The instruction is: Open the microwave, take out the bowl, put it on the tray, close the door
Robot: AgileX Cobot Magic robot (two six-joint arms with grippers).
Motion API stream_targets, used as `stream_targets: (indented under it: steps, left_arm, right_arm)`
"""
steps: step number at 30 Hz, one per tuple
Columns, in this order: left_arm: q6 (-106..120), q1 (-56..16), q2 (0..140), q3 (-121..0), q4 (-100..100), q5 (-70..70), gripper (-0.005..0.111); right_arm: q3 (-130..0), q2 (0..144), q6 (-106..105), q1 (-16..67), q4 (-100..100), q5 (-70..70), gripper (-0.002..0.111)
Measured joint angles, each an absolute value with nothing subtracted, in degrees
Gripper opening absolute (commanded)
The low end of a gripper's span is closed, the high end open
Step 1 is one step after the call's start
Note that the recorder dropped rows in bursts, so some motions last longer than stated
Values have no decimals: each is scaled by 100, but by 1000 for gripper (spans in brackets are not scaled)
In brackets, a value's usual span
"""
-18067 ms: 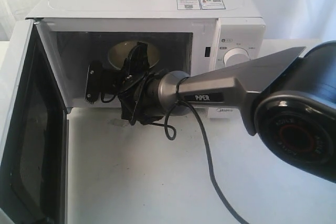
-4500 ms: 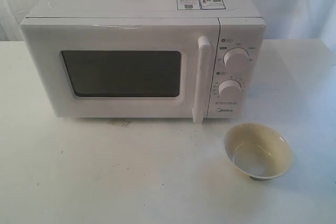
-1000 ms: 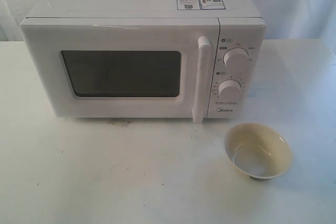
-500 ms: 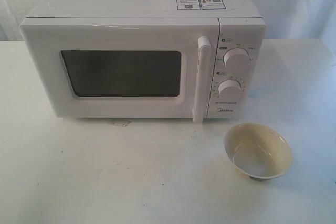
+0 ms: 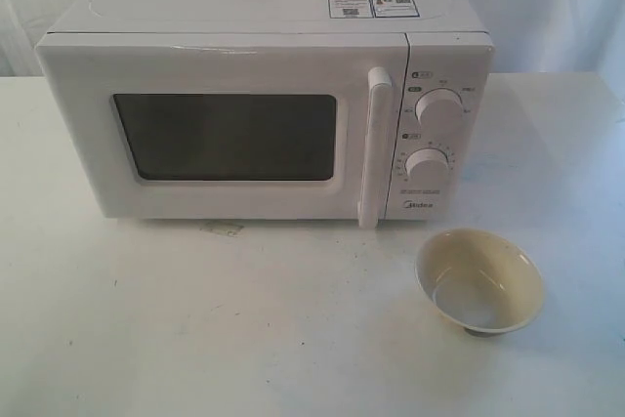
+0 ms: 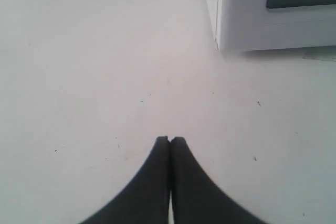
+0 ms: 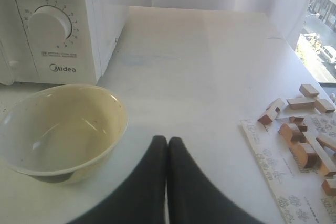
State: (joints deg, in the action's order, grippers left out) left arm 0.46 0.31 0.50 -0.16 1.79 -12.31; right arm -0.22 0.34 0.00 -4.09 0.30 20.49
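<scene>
The door (image 5: 225, 134) of the microwave (image 5: 264, 7) sat flush and shut, with neither arm at its handle (image 5: 374, 148). The bowl (image 5: 479, 280) stood upright on the table (image 5: 244, 339), in front of the knob panel and just right of the handle.

No tray showed in any view — so the likeliest failure was that the bowl rested on bare table, not where the task wanted it.

The right tool (image 7: 167, 141), its tips pressed together and empty, hung near the bowl's rim; a careless sweep toward it could clip and tip the bowl. The left tool (image 6: 169, 141), likewise together and holding nothing, hung over bare table well in front of the microwave.

Wooden blocks (image 7: 302, 129) on a printed sheet (image 7: 273, 171) lay further right — a snag only if that arm swung wide.
</scene>
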Motion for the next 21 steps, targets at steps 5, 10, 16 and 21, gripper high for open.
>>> stream_targets:
  steps: [5,10,16,21]
  left_arm:
    - [46,75,25,-16,179,-1278,0]
    - [46,75,25,-16,179,-1293,0]
    - [46,75,25,-16,179,-1293,0]
    - [46,75,25,-16,179,-1293,0]
  right_arm:
    - [-22,34,0,-409,30,2049,0]
    - [-22,34,0,-409,30,2049,0]
    - [-22,34,0,-409,30,2049,0]
    - [-22,34,0,-409,30,2049,0]
